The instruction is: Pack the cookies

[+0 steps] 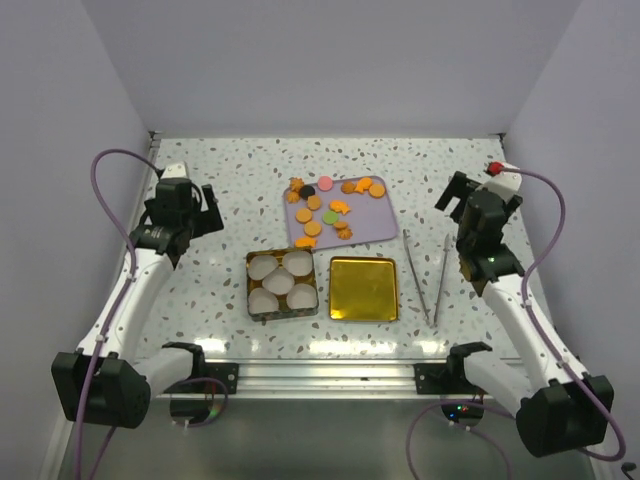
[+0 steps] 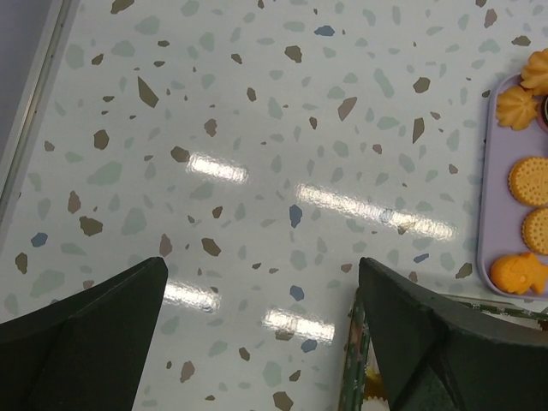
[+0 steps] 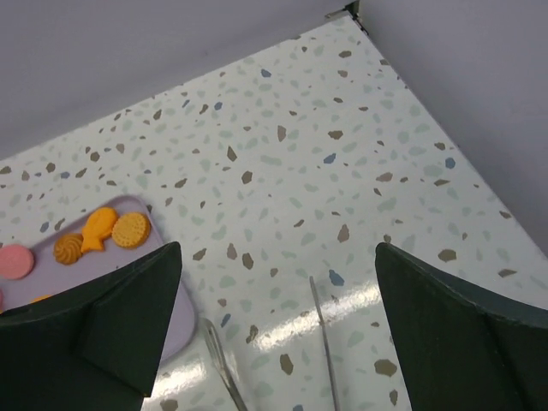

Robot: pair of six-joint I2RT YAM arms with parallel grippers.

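Top external | cookies [image 1: 329,216] between left gripper [image 1: 207,213], right gripper [image 1: 456,194] | apart

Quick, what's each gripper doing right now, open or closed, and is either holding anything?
Left gripper: open, holding nothing.
Right gripper: open, holding nothing.

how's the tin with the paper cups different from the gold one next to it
The cup tin is filled with white paper cups; the gold tin is bare and shiny inside. The cup tin sits slightly rotated, the gold tin straighter. The cup tin lies on the left, the gold tin on the right. Both are square, look about the same size, and hold no cookies yet.
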